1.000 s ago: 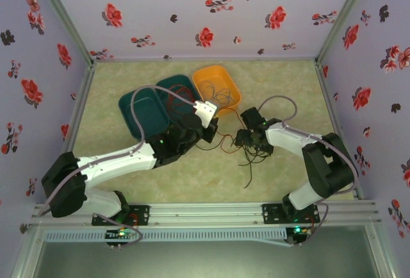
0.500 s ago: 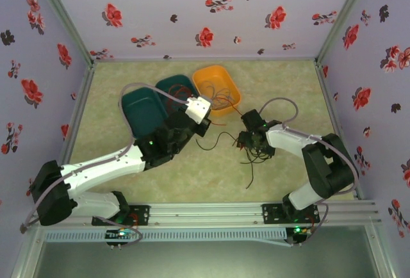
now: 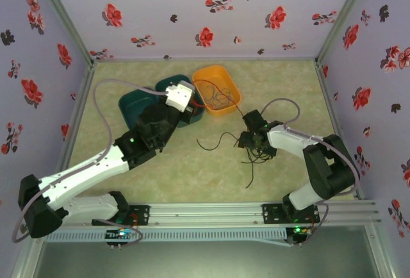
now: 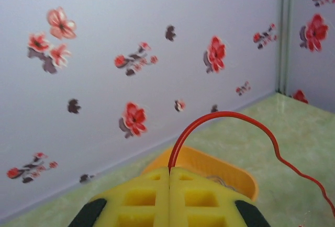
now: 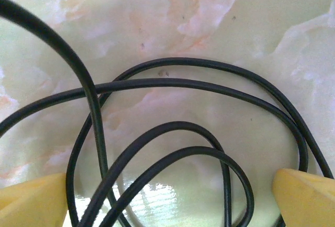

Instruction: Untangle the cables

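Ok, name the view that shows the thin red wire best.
Left wrist: the thin red wire arcs up close from the shut left hand. Top external shows it only small and faint; right wrist shows black wires.

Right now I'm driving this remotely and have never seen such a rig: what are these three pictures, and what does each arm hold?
Two white robot arms, each ending in a two-finger gripper, stand at the near edge of a pale marbled table. The overhead picture looks down from behind them; the other two come from cameras on the wrists. The left gripper is shut on a thin red cable, held up near an orange plastic tray and two teal plastic trays. The right gripper is open, holding nothing, low over loops of thin black cable lying on the table.
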You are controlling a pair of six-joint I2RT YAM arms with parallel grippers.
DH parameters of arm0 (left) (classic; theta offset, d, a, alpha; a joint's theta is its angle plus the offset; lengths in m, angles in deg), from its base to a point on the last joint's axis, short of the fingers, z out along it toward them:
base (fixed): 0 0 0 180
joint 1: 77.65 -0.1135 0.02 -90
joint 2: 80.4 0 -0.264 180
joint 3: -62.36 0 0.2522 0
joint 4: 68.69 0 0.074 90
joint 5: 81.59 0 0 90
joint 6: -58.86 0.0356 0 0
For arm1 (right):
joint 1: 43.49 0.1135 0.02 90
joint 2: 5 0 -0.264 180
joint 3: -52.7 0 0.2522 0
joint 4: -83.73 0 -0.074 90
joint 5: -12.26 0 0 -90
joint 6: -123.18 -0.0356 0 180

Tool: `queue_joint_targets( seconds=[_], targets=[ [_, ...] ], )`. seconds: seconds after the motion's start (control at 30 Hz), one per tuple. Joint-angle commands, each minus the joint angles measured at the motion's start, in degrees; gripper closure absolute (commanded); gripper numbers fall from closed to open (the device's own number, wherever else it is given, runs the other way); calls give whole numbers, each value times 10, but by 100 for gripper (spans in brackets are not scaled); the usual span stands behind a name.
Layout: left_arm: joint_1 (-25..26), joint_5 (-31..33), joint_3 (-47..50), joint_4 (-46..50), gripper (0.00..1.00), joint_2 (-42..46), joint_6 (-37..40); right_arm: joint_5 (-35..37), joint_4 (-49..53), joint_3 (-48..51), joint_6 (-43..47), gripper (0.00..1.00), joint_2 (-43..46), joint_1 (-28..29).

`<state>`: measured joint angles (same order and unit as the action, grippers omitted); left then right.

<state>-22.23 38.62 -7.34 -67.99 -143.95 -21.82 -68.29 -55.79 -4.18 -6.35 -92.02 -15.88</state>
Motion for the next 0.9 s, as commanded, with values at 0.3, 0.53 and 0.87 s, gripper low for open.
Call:
queue_joint_targets(
  seconds=[0.3,0.53,0.87],
  targets=[
    [-71,23,-75,46,100,40,24,16,24,8,-11,1,3,-12],
    [-117,21,-122,115,100,21,4,12,26,2,-9,1,4,-12],
    [-179,-38,-168,180,100,-25,-40,5,37,-3,-6,1,35,-12]
  ],
)
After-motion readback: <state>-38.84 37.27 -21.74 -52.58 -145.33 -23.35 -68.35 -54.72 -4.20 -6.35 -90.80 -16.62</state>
